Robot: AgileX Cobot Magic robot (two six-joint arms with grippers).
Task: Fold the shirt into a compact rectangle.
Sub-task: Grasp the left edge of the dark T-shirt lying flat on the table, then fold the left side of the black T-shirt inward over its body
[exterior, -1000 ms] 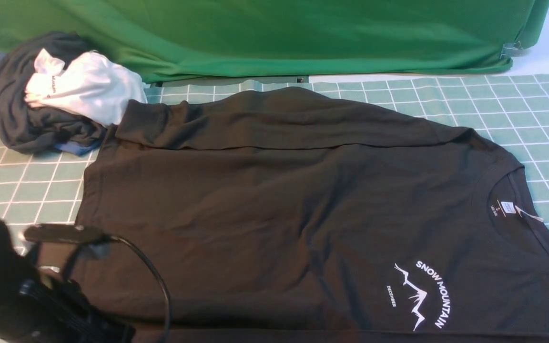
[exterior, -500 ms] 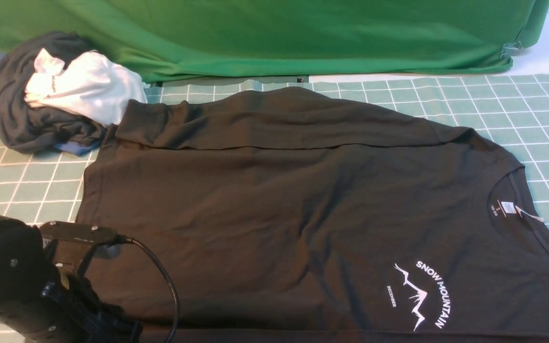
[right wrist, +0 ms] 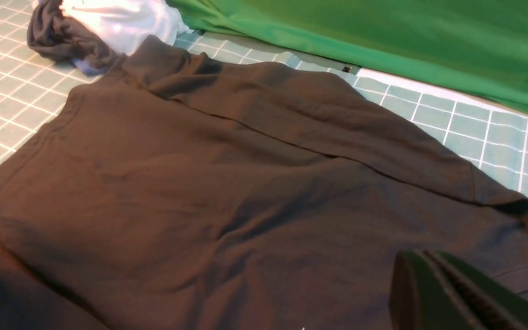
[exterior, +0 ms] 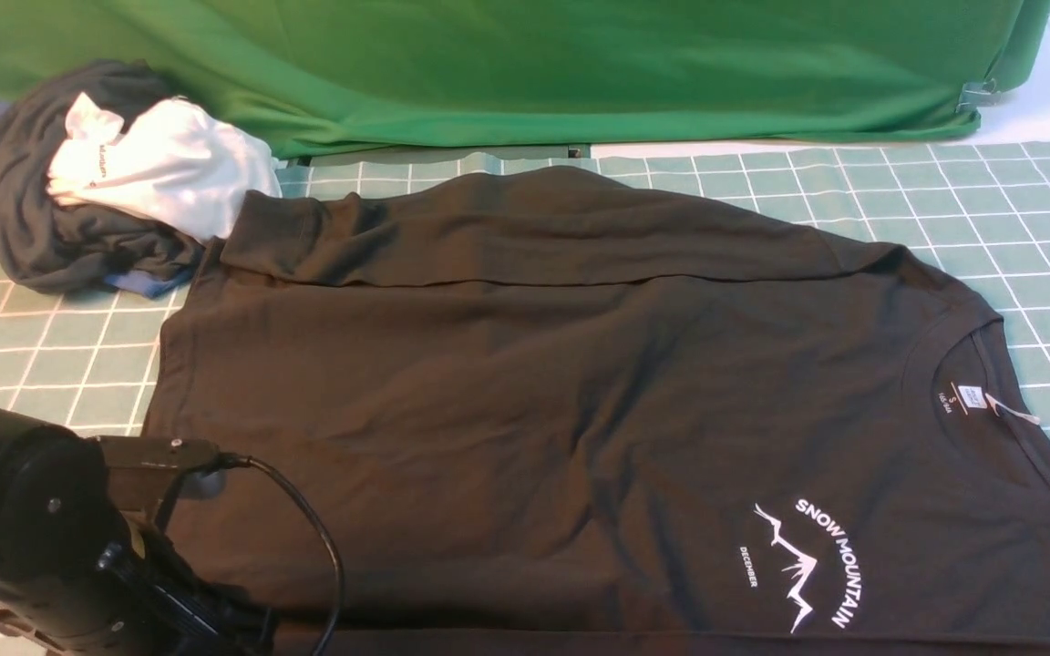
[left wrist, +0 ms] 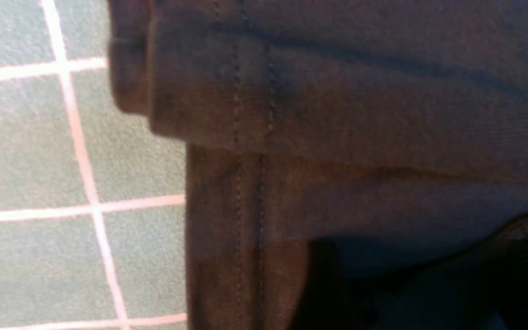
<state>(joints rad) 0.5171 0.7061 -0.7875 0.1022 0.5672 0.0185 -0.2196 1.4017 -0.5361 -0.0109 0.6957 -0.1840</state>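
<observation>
Only front cam shows shirt [exterior: 534,364] print [exterior: 806,565]; L wrist cam, hem stitching [left wrist: 250,201].

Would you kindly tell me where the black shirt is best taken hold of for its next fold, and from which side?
I would take the near sleeve of the shirt by its cuff end, coming in low from the robot's left over the bare mat. That end lies straight, flat and exposed, while the body offers only smooth cloth.
</observation>
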